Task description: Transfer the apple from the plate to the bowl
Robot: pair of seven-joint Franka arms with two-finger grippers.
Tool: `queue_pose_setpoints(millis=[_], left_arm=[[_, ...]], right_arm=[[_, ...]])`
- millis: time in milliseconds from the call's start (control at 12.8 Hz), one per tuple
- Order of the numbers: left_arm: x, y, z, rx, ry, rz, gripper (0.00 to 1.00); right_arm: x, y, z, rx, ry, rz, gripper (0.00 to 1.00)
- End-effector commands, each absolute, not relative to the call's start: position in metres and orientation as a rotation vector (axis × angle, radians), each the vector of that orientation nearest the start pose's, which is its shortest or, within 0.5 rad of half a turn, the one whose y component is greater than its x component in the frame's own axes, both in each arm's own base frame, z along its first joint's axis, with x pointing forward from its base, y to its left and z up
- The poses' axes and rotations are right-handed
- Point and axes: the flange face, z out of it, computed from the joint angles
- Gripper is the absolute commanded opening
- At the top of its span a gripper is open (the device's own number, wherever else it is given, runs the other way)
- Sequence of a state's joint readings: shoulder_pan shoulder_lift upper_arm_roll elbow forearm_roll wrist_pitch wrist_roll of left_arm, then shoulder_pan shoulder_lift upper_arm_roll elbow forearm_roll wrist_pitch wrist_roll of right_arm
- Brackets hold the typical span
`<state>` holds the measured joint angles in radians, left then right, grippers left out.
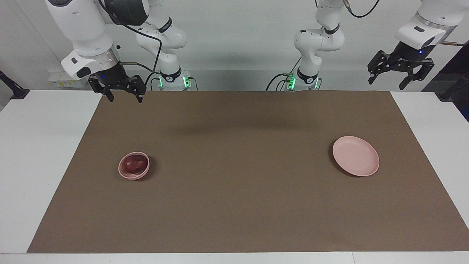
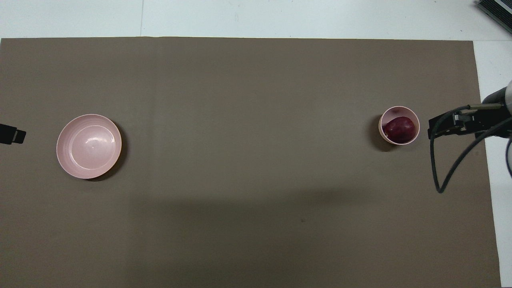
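The dark red apple point(image 1: 133, 163) lies inside the small deep pink bowl point(image 1: 124, 173) toward the right arm's end of the brown mat; the apple point(image 2: 399, 129) and the bowl point(image 2: 400, 108) also show in the overhead view. The wide flat pink plate point(image 1: 355, 155) sits bare toward the left arm's end and shows in the overhead view point(image 2: 89, 146) too. My right gripper point(image 1: 125, 99) hangs open and empty, raised over the mat's edge by the robots. My left gripper point(image 1: 387, 84) is open and empty, raised off the mat's corner.
The brown mat point(image 1: 234, 205) covers most of the white table point(image 1: 36, 146). The right arm's cable point(image 2: 438, 176) loops down beside the bowl in the overhead view. The left gripper's tip point(image 2: 12, 134) just shows at that view's edge.
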<state>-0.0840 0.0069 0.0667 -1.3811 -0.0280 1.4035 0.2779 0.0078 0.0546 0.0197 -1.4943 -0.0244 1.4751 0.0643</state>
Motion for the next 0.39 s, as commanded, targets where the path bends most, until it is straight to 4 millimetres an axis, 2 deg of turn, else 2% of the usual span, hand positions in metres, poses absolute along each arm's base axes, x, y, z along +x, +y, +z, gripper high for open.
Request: queue_pose_setpoints(millis=[0,311], left_arm=[[0.5332,-0.0119,0.6997,-3.114,0.462,-0.021,1.00],[0.5332,-0.0127,0.6997,-3.114,0.465,-0.021,1.00]], right_arm=[[0.5643,0.0089,0.6241,-3.149,0.052,0.099,1.00],[0.5633,0.0097,0.6230,-3.150,0.052,0.103,1.00]])
